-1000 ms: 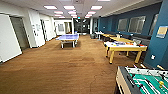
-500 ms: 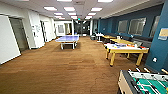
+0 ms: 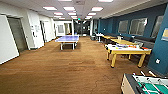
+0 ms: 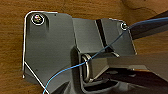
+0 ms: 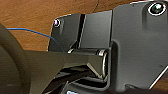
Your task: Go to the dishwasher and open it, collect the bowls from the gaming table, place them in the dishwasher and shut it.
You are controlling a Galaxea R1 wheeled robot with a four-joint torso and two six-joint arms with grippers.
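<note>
At right of the wood floor (image 3: 62, 72), gaming table (image 3: 125, 49) on yellow legs, long axis running across the view, clutter on its top. Table-football table (image 3: 147, 86) at near-right corner. Finger state of both grippers: can't tell.

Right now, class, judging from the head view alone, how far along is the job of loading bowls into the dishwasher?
Done: nothing can be confirmed; no dishwasher is in sight. In hand: the robot faces a long room with a wooden floor, a blue table-tennis table ahead and a table-football table at the near right. Left: collecting the bowls. Small coloured items sit on the white-topped table with yellow legs, too blurred to identify.
</note>
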